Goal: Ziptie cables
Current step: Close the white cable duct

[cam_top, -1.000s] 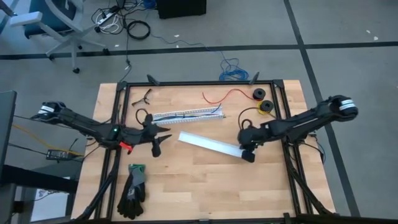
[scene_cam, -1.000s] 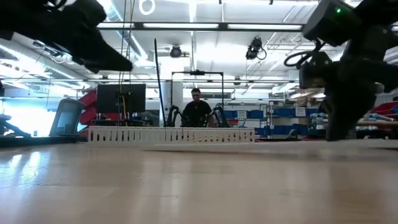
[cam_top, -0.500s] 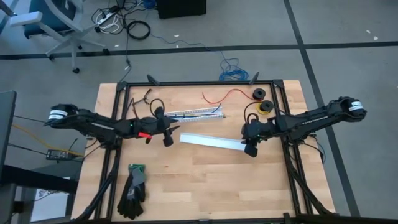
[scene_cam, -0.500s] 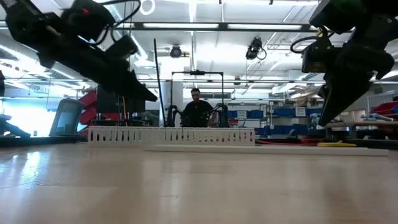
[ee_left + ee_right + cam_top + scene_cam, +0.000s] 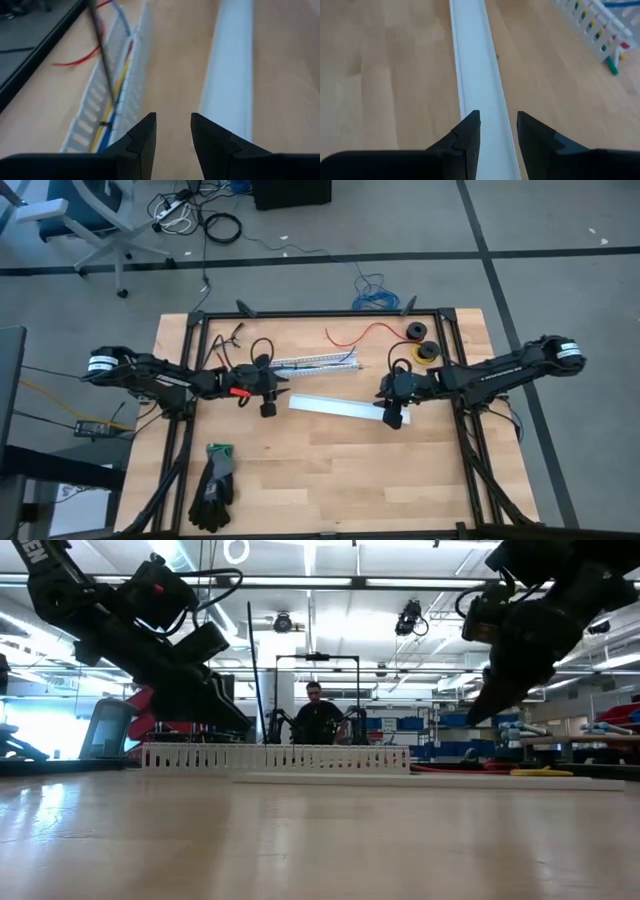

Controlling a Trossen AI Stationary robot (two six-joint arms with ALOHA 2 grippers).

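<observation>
Your cables [image 5: 312,362] lie inside the slotted white channel [image 5: 300,364], along its length. Your left gripper [image 5: 267,392] hangs just beside the channel, at its end farther from the red wire. Its fingers [image 5: 145,142] are a little way apart and hold nothing. To do this step well, line the gripper up along the channel and come down slowly, so the fingers go around the wires and not into the white teeth (they look easy to snag).

Your right gripper [image 5: 391,411] hangs over the flat white cover strip [image 5: 338,409], which lies just beside the channel on the side away from the red wire [image 5: 368,332]. Its fingers [image 5: 467,140] are also a little apart with nothing in them.

The cover strip is near the channel, so you have only a thin bit of bare table between them. A thin dark strand [image 5: 102,65] crosses over the channel in the left wrist view. I cannot tell what it is. Past the channel's far end sit 2 wire spools [image 5: 421,342]. The gloves [image 5: 214,486] lie well apart from the channel.
</observation>
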